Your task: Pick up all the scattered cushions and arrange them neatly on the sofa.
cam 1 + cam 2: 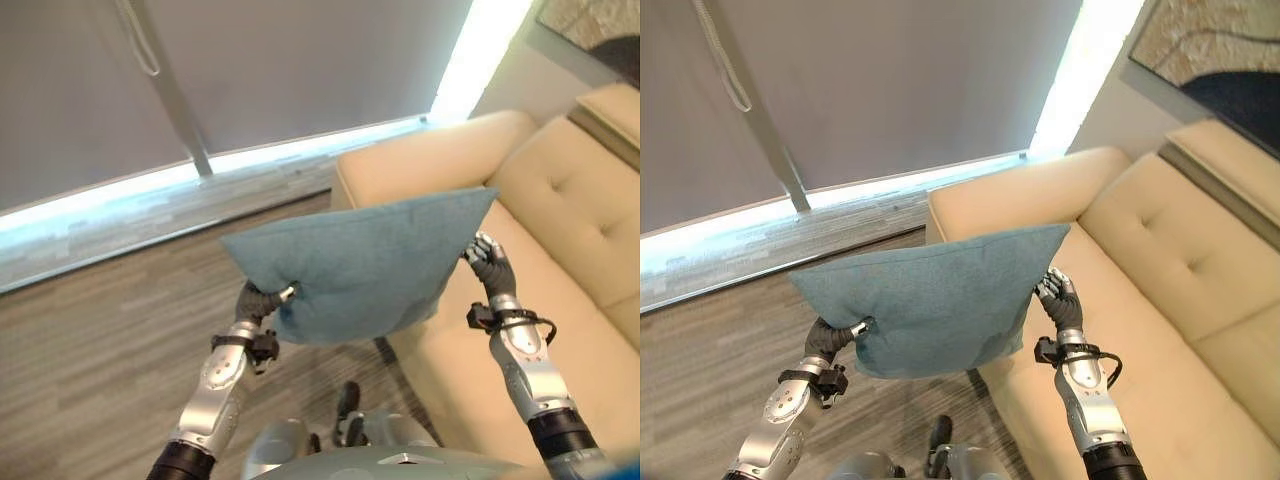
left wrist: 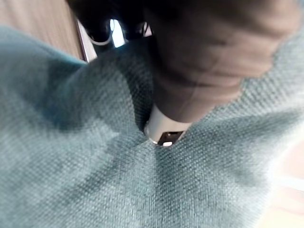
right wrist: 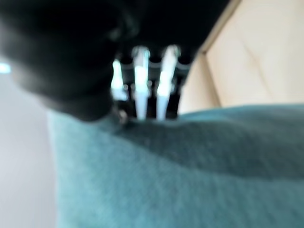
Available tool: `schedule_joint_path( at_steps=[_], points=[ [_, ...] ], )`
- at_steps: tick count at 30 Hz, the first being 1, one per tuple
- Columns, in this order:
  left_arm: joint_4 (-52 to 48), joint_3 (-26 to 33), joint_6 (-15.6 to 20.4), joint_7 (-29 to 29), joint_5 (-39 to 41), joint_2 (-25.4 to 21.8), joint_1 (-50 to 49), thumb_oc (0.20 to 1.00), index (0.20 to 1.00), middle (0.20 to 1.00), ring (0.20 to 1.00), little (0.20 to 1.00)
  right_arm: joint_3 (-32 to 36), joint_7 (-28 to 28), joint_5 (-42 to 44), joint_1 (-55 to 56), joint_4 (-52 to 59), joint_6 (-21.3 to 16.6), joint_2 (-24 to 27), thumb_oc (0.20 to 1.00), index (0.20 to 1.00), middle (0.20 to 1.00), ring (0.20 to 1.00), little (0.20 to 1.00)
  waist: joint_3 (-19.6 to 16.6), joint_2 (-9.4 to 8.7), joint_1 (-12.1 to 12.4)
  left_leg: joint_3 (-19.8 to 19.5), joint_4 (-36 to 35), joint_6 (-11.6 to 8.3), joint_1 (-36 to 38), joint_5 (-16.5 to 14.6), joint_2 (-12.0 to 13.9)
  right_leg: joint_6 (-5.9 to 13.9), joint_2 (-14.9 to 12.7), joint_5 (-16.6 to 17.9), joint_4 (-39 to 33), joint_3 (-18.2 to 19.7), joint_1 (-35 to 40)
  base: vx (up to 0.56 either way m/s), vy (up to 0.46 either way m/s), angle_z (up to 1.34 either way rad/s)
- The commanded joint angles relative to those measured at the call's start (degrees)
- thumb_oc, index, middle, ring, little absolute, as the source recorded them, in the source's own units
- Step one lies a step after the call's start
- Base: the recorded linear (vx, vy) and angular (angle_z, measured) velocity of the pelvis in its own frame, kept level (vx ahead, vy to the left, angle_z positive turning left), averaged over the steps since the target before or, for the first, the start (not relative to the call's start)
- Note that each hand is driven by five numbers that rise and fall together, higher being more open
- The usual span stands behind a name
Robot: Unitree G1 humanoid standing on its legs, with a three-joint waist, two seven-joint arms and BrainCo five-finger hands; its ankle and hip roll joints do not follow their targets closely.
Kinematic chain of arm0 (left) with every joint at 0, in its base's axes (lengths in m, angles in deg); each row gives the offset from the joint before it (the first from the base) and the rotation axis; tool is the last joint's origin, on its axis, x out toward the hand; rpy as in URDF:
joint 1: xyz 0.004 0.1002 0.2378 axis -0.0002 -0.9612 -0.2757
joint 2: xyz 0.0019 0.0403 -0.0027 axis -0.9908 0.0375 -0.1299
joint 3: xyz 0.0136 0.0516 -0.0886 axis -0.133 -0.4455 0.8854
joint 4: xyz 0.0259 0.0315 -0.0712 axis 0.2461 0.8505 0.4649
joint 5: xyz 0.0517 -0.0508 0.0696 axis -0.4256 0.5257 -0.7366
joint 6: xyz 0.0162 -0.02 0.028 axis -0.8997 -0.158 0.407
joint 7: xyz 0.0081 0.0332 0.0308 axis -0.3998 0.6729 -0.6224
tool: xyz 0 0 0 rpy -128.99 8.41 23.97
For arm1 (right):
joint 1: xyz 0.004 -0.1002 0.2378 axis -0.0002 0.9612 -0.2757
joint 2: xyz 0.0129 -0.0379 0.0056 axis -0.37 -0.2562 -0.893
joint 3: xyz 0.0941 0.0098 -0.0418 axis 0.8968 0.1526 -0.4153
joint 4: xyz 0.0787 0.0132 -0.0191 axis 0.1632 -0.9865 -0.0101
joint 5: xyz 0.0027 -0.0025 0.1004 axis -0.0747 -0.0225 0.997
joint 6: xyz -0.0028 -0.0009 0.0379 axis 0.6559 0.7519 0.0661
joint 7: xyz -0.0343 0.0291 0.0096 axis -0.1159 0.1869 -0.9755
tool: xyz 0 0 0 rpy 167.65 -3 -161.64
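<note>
Cushion (image 1: pixel 360 262), teal and soft, hangs in the air between both hands, with the beige sofa (image 1: pixel 560 250) at 3 o'clock. Left robot hand (image 1: pixel 258 300) pinches its lower corner; right robot hand (image 1: pixel 489 262) grips the opposite edge. Light, floppy; edges suit best.

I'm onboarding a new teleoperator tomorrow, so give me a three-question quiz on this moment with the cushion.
1. True or false: the blue cushion already rests on the sofa.
2. Which hands grip it? A) only the left hand B) only the right hand C) both
3. Fill in: the sofa stands to the robot's ____.

Key: 1 false, it is held up in the air, partly over the seat's edge; 2 C; 3 right.
</note>
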Motion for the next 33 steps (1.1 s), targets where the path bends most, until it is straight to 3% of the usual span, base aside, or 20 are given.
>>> schedule_joint_path(
  at_steps=[1, 2, 7, 18, 19, 20, 21, 22, 24, 30, 33],
  points=[
    [-5.50, -3.85, 5.79, -1.53, -0.71, 3.11, 5.94, 0.200, 0.200, 0.200, 0.200, 0.200, -1.65, 0.03, -0.85, -2.01, 3.70, -5.19, 1.81, 0.200, 0.200, 0.200, 0.200, 0.200, -2.22, 1.22, -1.91, -4.99, -9.60, 1.90, -0.08, 8.91, -1.35, 12.05, -0.42, -4.81, -3.89, 0.72, 8.07, 0.06, 0.100, -2.07],
    [-5.36, -3.92, 5.77, -1.99, -0.66, 3.19, 6.56, 0.200, 0.200, 0.200, 0.200, 0.200, -1.60, 0.15, -0.70, -2.87, 3.39, -5.07, 1.59, 0.200, 0.200, 0.200, 0.200, 0.200, -2.48, 2.38, -2.01, -5.62, -12.51, 2.56, 1.92, 9.43, -0.78, 11.83, 0.73, -5.31, -3.05, 2.55, 7.84, 0.02, 0.102, -1.69],
    [-5.96, -3.79, 5.38, -2.93, -1.15, 2.55, 5.39, 0.200, 0.200, 0.200, 0.200, 0.200, -2.00, 0.74, -1.11, -1.86, 3.52, -4.54, 0.99, 0.200, 0.200, 0.200, 0.200, 0.200, -4.56, 3.66, -2.75, -2.27, -18.93, 4.04, 6.52, 10.55, -0.17, 12.56, 0.47, -4.89, -2.54, 5.30, 7.26, 0.06, 0.135, -0.99],
    [-5.81, -2.38, 5.33, -1.86, -1.50, 1.42, 5.62, 0.200, 0.200, 0.200, 0.200, 0.200, -2.62, 0.81, -2.43, -2.85, 4.09, -4.14, -0.94, 0.200, 0.200, 0.200, 0.200, 0.200, -3.33, 4.92, -3.12, 4.17, -18.84, 6.38, 7.35, 9.47, -0.69, 15.78, 0.00, -4.50, 3.20, 10.24, 2.51, -0.02, 0.094, -0.46],
    [-5.70, -2.10, 5.44, -1.71, -1.68, 1.22, 5.66, 0.200, 0.200, 0.200, 0.200, 0.200, -2.76, 0.73, -2.46, -3.22, 3.91, -4.29, -1.42, 0.200, 0.200, 0.200, 0.200, 0.200, -2.92, 5.14, -3.00, 5.38, -18.86, 6.70, 7.48, 9.19, -0.59, 16.21, -0.72, -4.71, 3.94, 8.84, 1.92, -0.05, 0.054, -1.00],
    [-5.84, -1.57, 5.65, -1.52, -1.46, 1.05, 5.67, 0.200, 0.200, 0.200, 0.200, 0.200, -2.82, 0.59, -2.62, -3.63, 3.64, -4.25, -1.76, 0.200, 0.200, 0.200, 0.200, 0.200, -2.32, 5.58, -2.30, 7.04, -18.79, 6.68, 7.81, 8.99, 0.03, 16.56, -2.80, -4.69, 5.41, 3.75, 0.88, -0.03, 0.034, -0.95],
    [-5.96, -1.55, 5.69, -1.52, -1.46, 1.01, 5.57, 0.200, 0.200, 0.200, 0.200, 0.200, -2.87, 0.63, -2.71, -3.67, 3.47, -4.17, -1.81, 0.200, 0.200, 0.200, 0.200, 0.200, -2.41, 5.73, -2.25, 7.73, -19.20, 6.66, 8.25, 8.95, 0.26, 16.43, -3.88, -4.75, 5.34, 1.24, 0.98, -0.01, 0.002, -0.81],
    [-5.96, -1.55, 5.70, -1.52, -1.46, 1.01, 5.56, 0.200, 0.200, 0.200, 0.200, 0.200, -2.87, 0.63, -2.72, -3.65, 3.48, -4.17, -1.81, 0.200, 0.200, 0.200, 0.200, 0.200, -2.37, 5.74, -2.31, 7.66, -19.26, 6.66, 8.33, 8.97, 0.25, 16.44, -3.90, -4.79, 5.34, 1.16, 1.07, 0.01, -0.016, -0.36],
    [-6.23, -0.84, 5.74, -1.67, -0.93, 1.03, 5.16, 0.200, 0.200, 0.200, 0.200, 0.200, -2.53, 0.55, -2.66, -4.03, 3.01, -4.18, -1.82, 0.200, 0.200, 0.200, 0.200, 0.200, -2.70, 6.10, -1.47, 10.53, -19.87, 6.27, 9.28, 8.47, 0.99, 16.31, -7.87, -4.51, 4.12, -9.01, 1.53, 0.00, -0.053, -0.76],
    [-5.92, -0.01, 5.47, -2.06, -0.84, 1.18, 5.16, 0.200, 0.200, 0.200, 0.200, 0.200, -2.08, 0.72, -3.06, -4.01, 2.89, -4.05, -1.37, 0.200, 0.200, 0.200, 0.200, 0.200, -2.99, 5.52, -1.25, 14.31, -19.42, 6.06, 10.47, 7.05, 1.54, 16.80, -9.83, -2.86, 1.05, -14.54, 2.40, 0.05, -0.083, -0.53],
    [-5.92, -0.15, 5.24, -2.65, -0.96, 1.56, 4.77, 0.200, 0.200, 0.200, 0.200, 0.200, -1.70, 0.97, -3.15, -3.31, 3.15, -3.78, -1.19, 0.200, 0.200, 0.200, 0.200, 0.200, -2.98, 5.49, -1.56, 15.09, -19.19, 5.66, 11.25, 6.54, 2.12, 16.87, -9.44, -2.50, 0.15, -14.08, 3.02, 0.09, -0.128, -0.22]
  ],
)
